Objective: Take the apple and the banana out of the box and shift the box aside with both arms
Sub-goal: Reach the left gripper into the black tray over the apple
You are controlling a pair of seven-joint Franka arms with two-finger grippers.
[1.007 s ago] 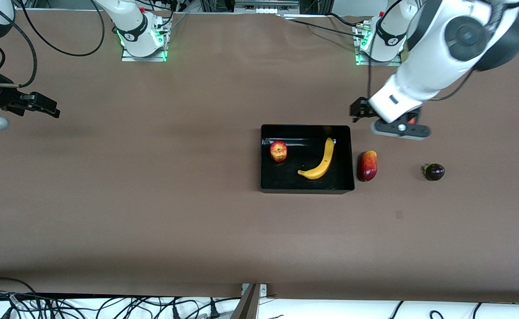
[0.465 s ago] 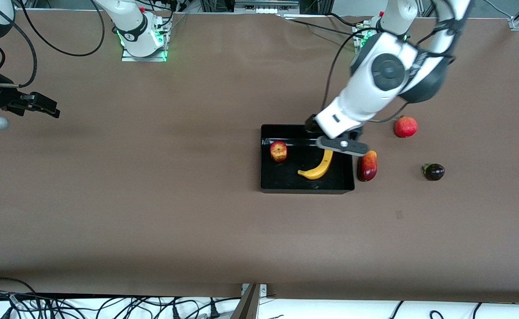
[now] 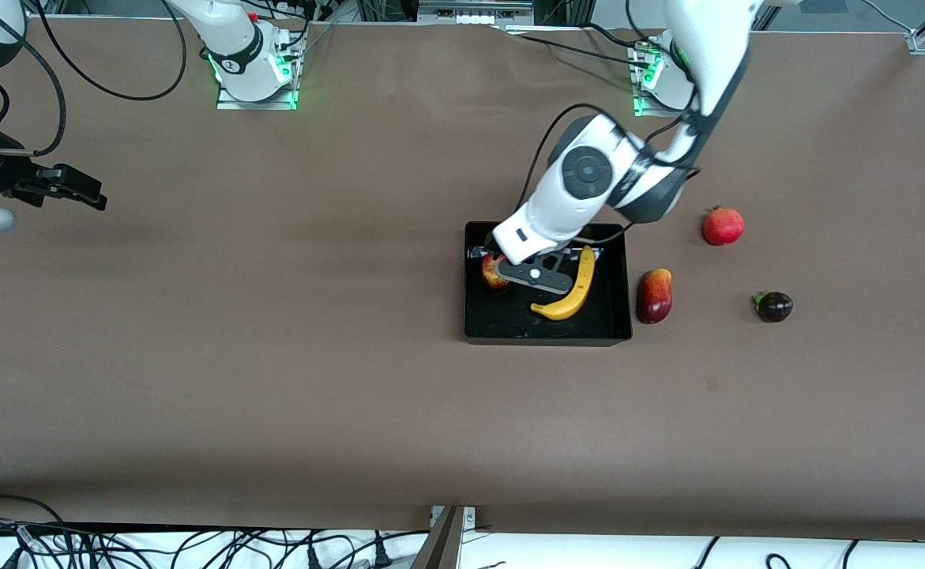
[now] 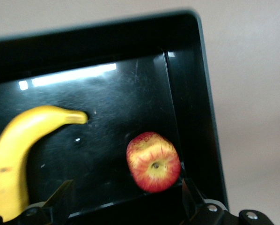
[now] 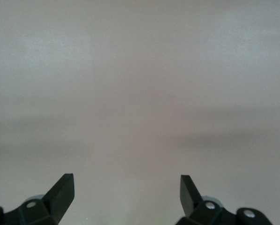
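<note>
The black box sits mid-table. In it lie the red-and-yellow apple, at the end toward the right arm, and the yellow banana. My left gripper is over the box beside the apple and hides part of it. In the left wrist view the left gripper is open and empty. The apple sits just ahead of it by the box wall, and the banana lies off to one side. My right gripper waits at the right arm's end of the table. It is open over bare table in the right wrist view.
A dark-red-and-yellow mango lies just outside the box toward the left arm's end. A red pomegranate and a small dark purple fruit lie farther toward that end. Cables run along the table edge nearest the front camera.
My left arm has swung from beside the pomegranate across the box to the apple, and the pomegranate has come into view. The right arm has not moved.
</note>
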